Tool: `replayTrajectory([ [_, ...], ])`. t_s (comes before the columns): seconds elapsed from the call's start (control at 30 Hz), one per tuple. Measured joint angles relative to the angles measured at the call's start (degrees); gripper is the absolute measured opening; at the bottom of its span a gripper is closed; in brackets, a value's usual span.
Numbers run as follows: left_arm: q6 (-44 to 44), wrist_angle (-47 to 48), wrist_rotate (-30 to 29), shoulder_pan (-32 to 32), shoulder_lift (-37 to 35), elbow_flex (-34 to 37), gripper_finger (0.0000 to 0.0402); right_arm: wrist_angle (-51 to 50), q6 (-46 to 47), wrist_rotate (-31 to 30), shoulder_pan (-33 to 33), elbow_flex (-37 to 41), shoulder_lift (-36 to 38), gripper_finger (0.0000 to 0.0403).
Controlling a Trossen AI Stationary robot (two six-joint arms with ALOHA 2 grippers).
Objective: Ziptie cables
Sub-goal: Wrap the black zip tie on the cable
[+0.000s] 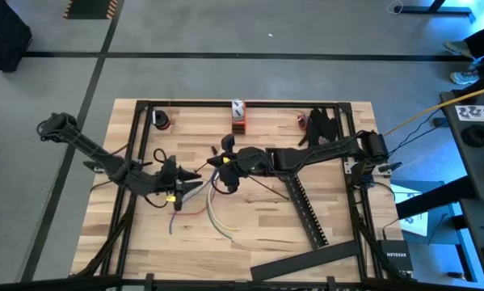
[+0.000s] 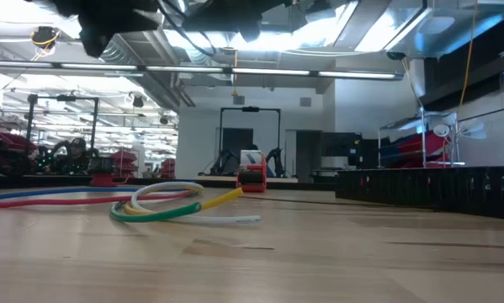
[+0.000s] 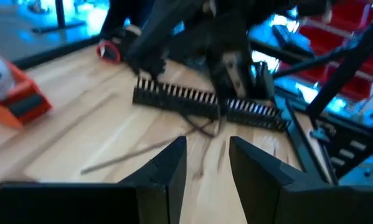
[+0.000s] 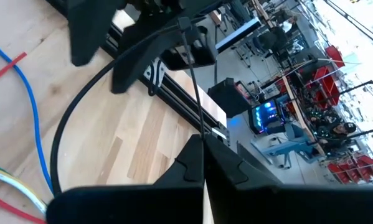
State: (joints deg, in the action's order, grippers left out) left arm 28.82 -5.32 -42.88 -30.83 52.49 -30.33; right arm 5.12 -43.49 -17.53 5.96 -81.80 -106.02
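The cables [image 1: 213,208] are thin blue, red, white and yellow-green wires lying loosely curled on the wooden table [image 1: 266,218], near the middle; the low view shows them flat on the wood [image 2: 159,204]. My left gripper [image 3: 208,158] is open and hovers just left of them [image 1: 177,184], touching nothing. My right gripper [image 4: 203,155], at the table's middle [image 1: 225,164], is shut on a thin stiff black strip [image 4: 192,81]. Blue and red wires [image 4: 30,106] lie beneath it. My right gripper pinches the thin black strip between its two fingers near one end [image 4: 200,127]. The strip runs straight on past the fingertips toward the left gripper [image 4: 93,31], along the line of the fingers. It is lifted clear of the table.
A long black slotted bar [image 1: 306,212] lies on the table's right half and shows in the left wrist view [image 3: 205,104]. An orange and white object [image 1: 238,117] stands at the far edge. Another black strip [image 3: 130,154] lies on the wood. Black frame rails [image 1: 136,145] border the table.
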Motion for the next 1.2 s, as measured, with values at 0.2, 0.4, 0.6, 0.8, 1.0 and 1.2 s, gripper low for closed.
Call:
replayTrajectory([
  [0.2,-5.02,-4.47,0.53,0.22,-0.02,-0.02,0.0115,1.44,0.29,-0.03,0.00,0.00,0.00,0.0000],
  [0.4,-5.01,-4.46,0.51,0.24,-0.02,-0.02,0.0109,1.40,0.27,-0.01,0.00,-0.01,-0.02,0.0000],
  [0.6,-6.18,-4.87,0.52,0.24,-0.82,-0.02,0.0041,1.45,0.22,0.14,0.00,-0.02,-0.02,0.0000],
  [0.8,-4.63,-4.61,0.31,0.26,-3.87,-0.04,0.0004,0.93,-3.62,0.60,0.09,0.00,-0.02,0.0000],
  [1.0,0.23,-0.86,2.60,2.01,-7.33,-0.11,0.0001,0.98,-12.27,1.59,0.11,-0.02,-0.02,0.0000],
  [1.2,5.53,4.32,7.99,6.51,-6.30,-0.11,0.0001,-1.63,-13.65,5.21,1.46,-0.02,-0.02,0.0000],
])
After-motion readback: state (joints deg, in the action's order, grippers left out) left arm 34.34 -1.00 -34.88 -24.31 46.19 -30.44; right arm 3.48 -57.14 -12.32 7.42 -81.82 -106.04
